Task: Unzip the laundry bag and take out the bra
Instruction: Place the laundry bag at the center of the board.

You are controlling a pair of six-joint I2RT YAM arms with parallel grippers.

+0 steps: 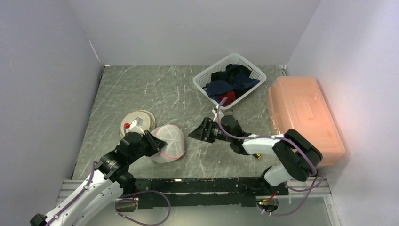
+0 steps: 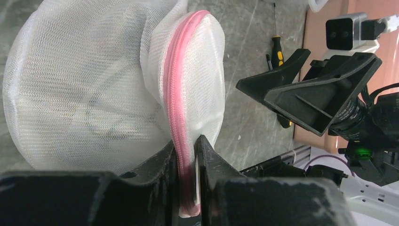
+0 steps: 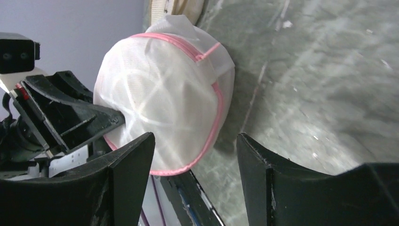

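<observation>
Plainly, one mesh laundry bag sits on the worktop at about 7 o'clock from its centre, zipped shut. Its contents show only as faint shapes through the mesh. Of two end effectors, the left end effector is nearly closed, nipping the bag's pink zipper seam. The right end effector stands part open and empty at the bag's 3 o'clock, just apart from it.

One round disc lies close at the bag's 11 o'clock. One white basket of dark clothes sits at 1 o'clock. One orange lidded box lines the 3 o'clock edge, and two screwdrivers lie near it. Bare worktop stretches toward 11 and 12 o'clock.
</observation>
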